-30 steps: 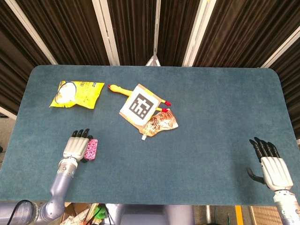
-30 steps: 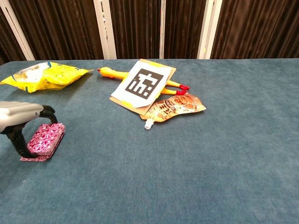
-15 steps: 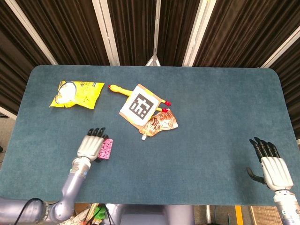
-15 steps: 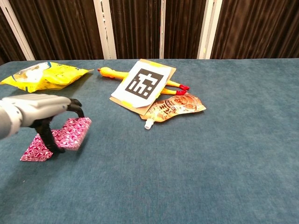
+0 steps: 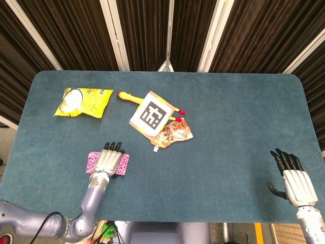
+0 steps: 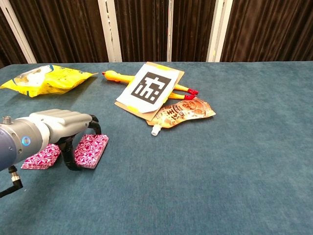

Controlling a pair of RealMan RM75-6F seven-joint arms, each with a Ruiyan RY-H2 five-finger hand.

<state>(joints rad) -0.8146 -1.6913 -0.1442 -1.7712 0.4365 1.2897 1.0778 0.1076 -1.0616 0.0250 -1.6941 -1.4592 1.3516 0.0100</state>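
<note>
The left hand (image 5: 108, 160) hangs low over the table (image 5: 233, 122), metal back up, dark fingers (image 6: 94, 126) curled down. It pinches a pink pad (image 6: 91, 150), a flat soft rectangle with a fine dark-and-white pattern; the pad lies flat on the cloth under the fingertips. Just to the hand's left, partly under the wrist, lies a 2nd pink pad (image 6: 40, 156) of the same pattern, flat on the cloth. From the head view the 2 show as pink ends on either side of the hand.

Ahead of the hand and to its right sits a glossy orange pouch (image 5: 174, 132) with a white spout, crinkled. Touching it, further on, a stiff cardboard card (image 5: 151, 114) bearing a square black-and-white marker lies over a yellow rubber chicken (image 5: 126, 96), whose long neck sticks out one side and red feet the other. Well ahead and to the left is a puffy yellow crisp bag (image 5: 83, 101), shiny.

The table is covered in blue-green felt-like cloth with rounded corners.

The right hand (image 5: 296, 182) is far across, near the front edge, its fingers straight and spread, holding nothing, palm down.
</note>
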